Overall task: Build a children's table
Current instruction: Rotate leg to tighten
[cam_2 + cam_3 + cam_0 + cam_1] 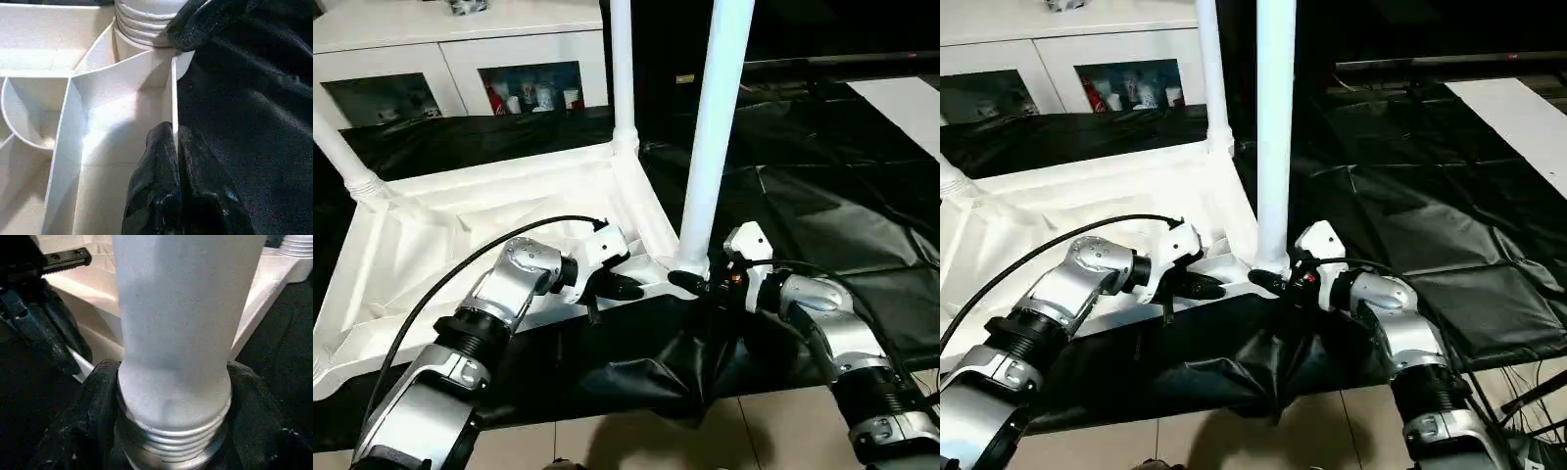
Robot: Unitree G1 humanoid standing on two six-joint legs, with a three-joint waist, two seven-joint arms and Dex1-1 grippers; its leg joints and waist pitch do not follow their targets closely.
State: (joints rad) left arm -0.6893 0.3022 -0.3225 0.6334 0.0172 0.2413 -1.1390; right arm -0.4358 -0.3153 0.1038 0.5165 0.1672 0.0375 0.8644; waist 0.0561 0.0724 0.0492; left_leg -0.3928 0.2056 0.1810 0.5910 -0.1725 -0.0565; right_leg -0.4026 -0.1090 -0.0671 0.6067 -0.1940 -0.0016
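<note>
The left gripper point(173, 161) pinched the tabletop point(460, 230) rim; just beyond it, the right gripper point(171, 396) clasped the threaded base of an upright leg point(715, 127) at the corner socket point(680, 266).

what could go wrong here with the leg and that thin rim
The near leg leans a little in its corner socket; if the right gripper turns it this way, the threads might bind. The left gripper pinches only the tabletop's thin rim, so it may slip and let the tabletop rotate.
</note>
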